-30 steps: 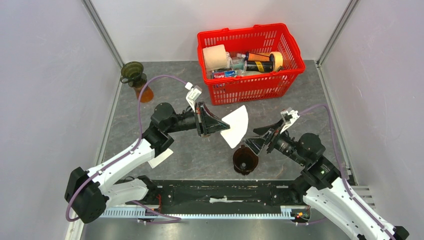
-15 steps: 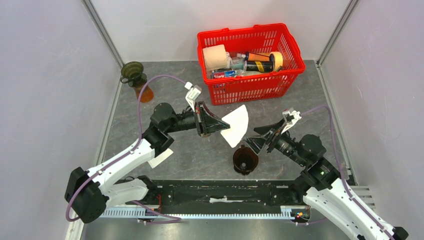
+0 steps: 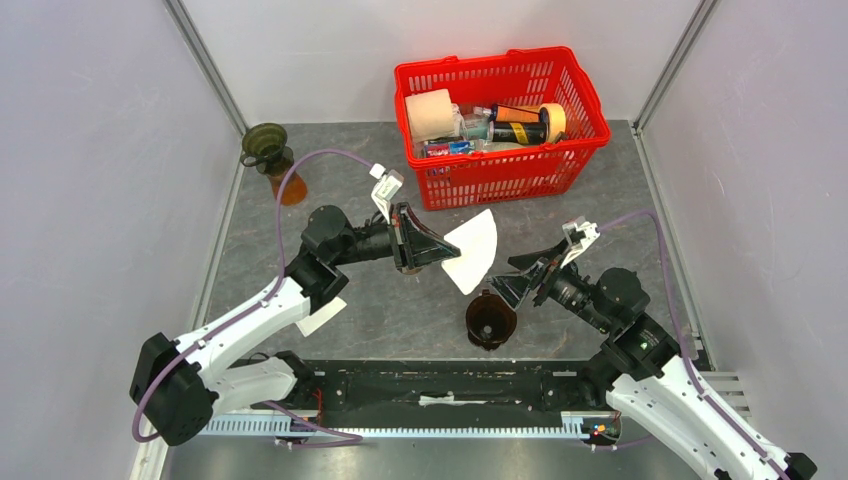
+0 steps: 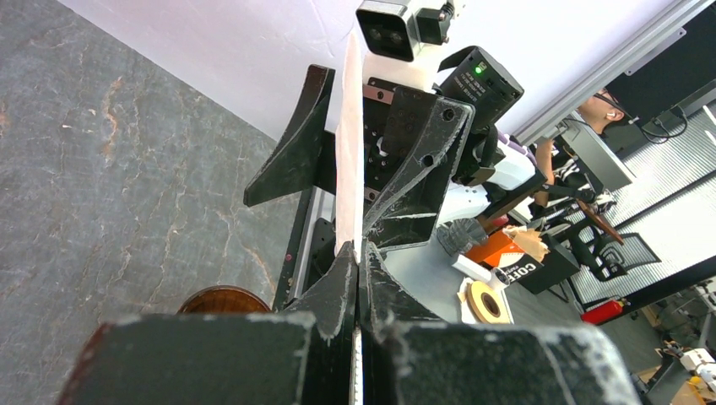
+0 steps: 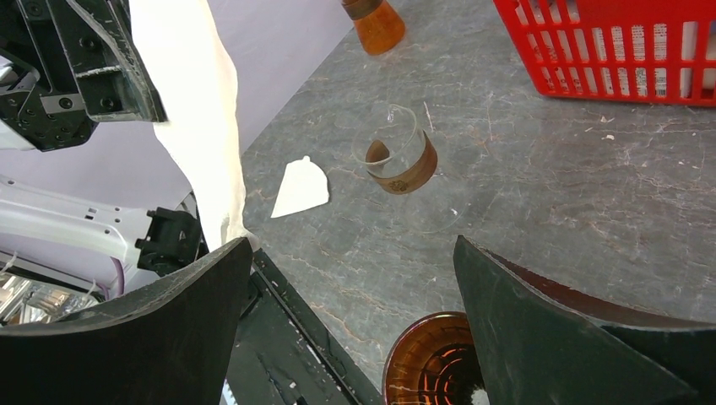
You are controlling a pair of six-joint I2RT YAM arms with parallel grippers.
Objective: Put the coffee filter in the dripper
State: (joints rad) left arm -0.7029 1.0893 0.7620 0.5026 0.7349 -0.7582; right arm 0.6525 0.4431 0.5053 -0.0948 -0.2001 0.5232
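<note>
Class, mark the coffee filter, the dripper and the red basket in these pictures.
coffee filter (image 3: 472, 252), top view, middle of the white paper.
dripper (image 3: 490, 321), top view, brown inside of its cone.
red basket (image 3: 500, 182), top view, its near side wall.

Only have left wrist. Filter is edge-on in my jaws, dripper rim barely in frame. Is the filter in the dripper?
Observer: No. From the top camera the filter hangs in the air on the far side of the dripper, with only its lower corner near the rim.
Operator: Right gripper?
Observer: The right gripper is wide open above the dripper. Its own camera shows the filter beside one finger, and nothing is gripped.
Operator: Any other filter around?
Observer: Yes, a spare filter lies flat on the table, left of the dripper.
</note>
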